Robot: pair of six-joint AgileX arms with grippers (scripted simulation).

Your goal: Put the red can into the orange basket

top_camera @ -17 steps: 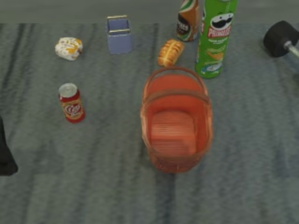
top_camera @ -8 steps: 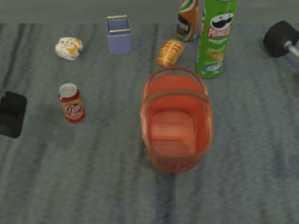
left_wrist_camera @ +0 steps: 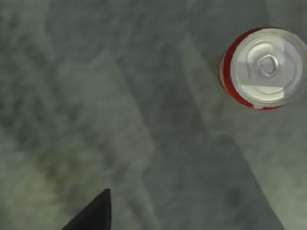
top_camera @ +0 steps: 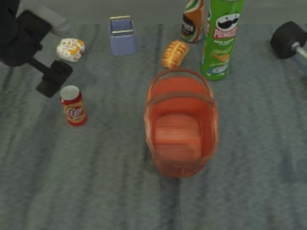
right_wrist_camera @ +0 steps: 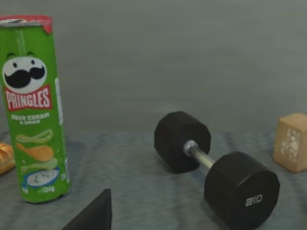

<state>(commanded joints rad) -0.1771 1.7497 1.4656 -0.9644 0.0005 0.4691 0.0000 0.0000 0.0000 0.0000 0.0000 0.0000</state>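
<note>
The red can (top_camera: 73,105) stands upright on the table (top_camera: 96,182), well to the left of the orange basket (top_camera: 181,125), nothing touching it. The left gripper (top_camera: 53,79) hangs just up-left of the can, above it and not in contact. Whether its fingers are apart or together I cannot tell: from above they merge into one dark block, and the left wrist view shows only one dark fingertip (left_wrist_camera: 93,215) at the frame edge, plus the can's silver top (left_wrist_camera: 265,66) off to one side. The basket sits open, its hoop handle across the far half. Behind it, the green Pringles tube (top_camera: 220,38) and the dark bottle (top_camera: 193,20) are cut off at the top. The right gripper is out of the top view; its wrist view shows a dumbbell (right_wrist_camera: 216,165), the tube and a single dark tip.
</note>
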